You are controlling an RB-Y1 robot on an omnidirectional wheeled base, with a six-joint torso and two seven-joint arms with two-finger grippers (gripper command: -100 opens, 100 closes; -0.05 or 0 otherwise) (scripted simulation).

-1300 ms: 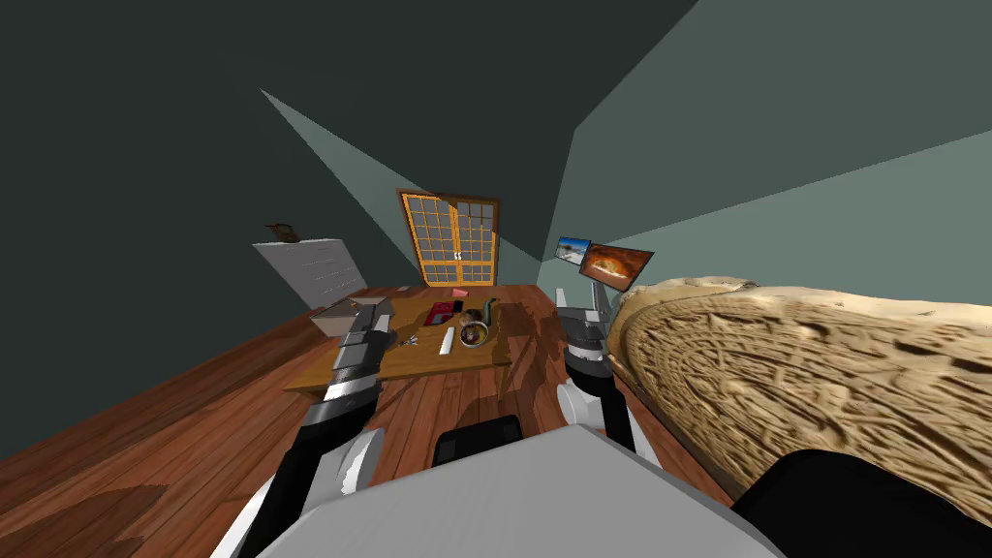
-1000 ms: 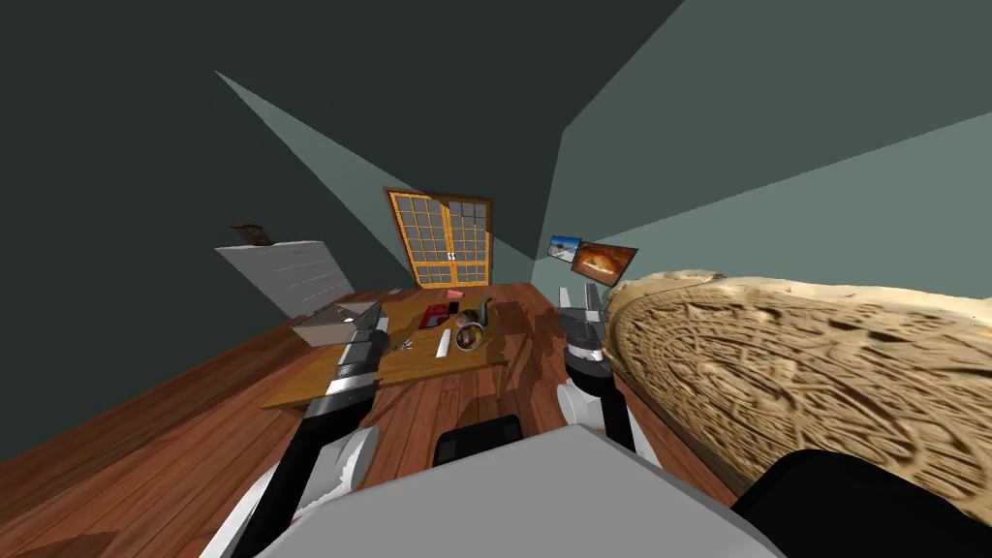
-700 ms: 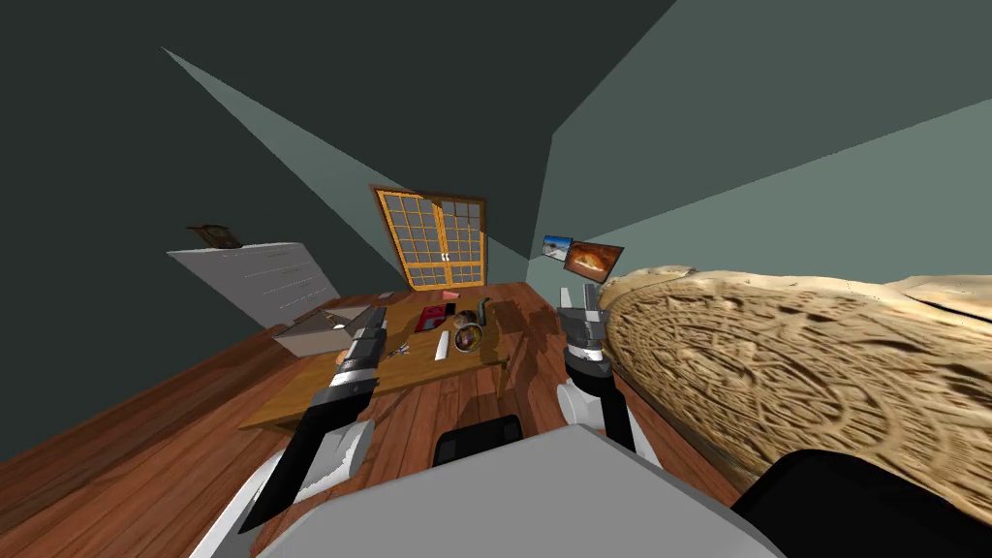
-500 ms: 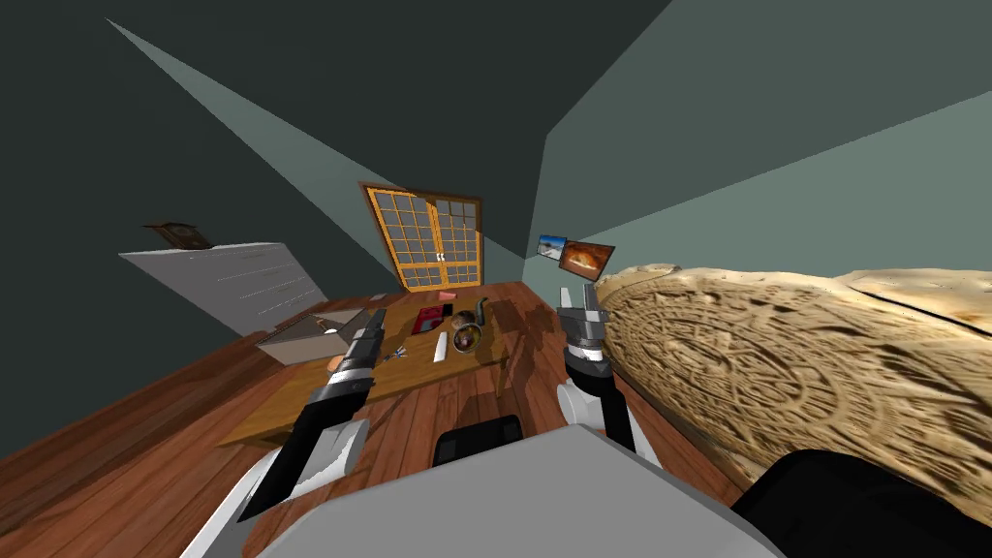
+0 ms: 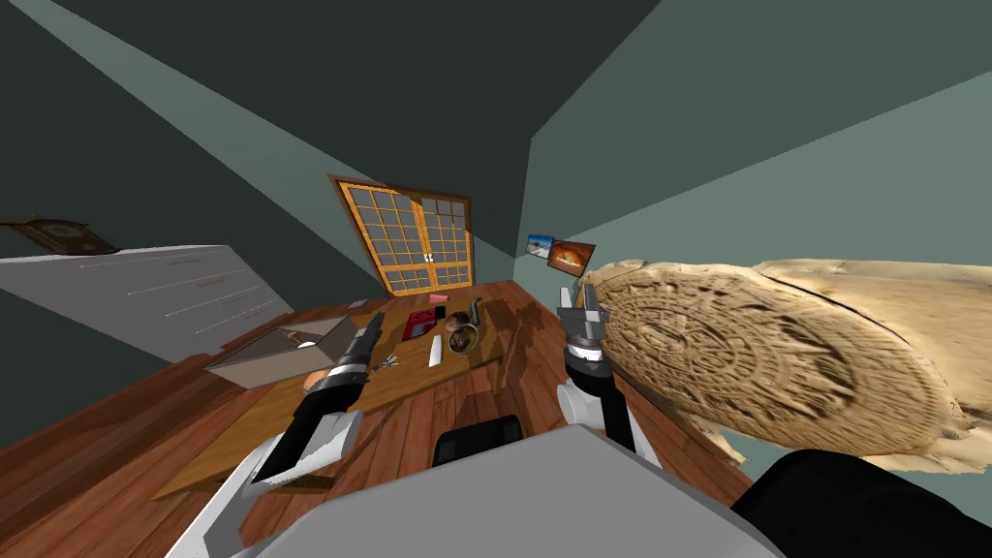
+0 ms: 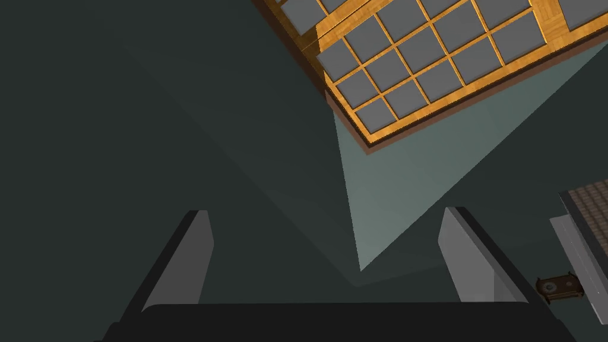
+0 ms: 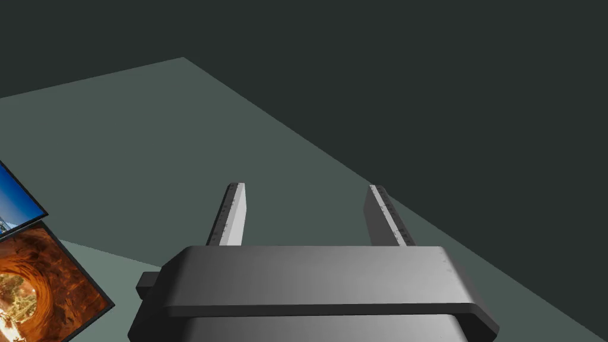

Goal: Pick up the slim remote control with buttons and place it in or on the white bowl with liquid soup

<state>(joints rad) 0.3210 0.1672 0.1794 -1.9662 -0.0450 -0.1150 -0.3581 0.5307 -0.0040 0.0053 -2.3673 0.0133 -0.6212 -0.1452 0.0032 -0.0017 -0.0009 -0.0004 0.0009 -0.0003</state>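
The slim white remote lies on the low wooden table, pointing away from me. Just right of its far end stands the round bowl with brownish contents. My left gripper is raised over the table's left part, short of the remote, and its fingers stand wide open with nothing between them. Off the table's right side my right gripper is held upright, well away from the bowl, its fingers open and empty.
A red flat item, a dark curved thing, keys and a grey open box share the table. A white dresser stands left. A large carved tan disc looms close on my right.
My whole view has swung and rolled: the table and dresser slid left and nearer, and the carved disc shows more fully. My left arm has moved and turned its gripper, while my right arm nearly keeps its pose; the remote and bowl stay put.
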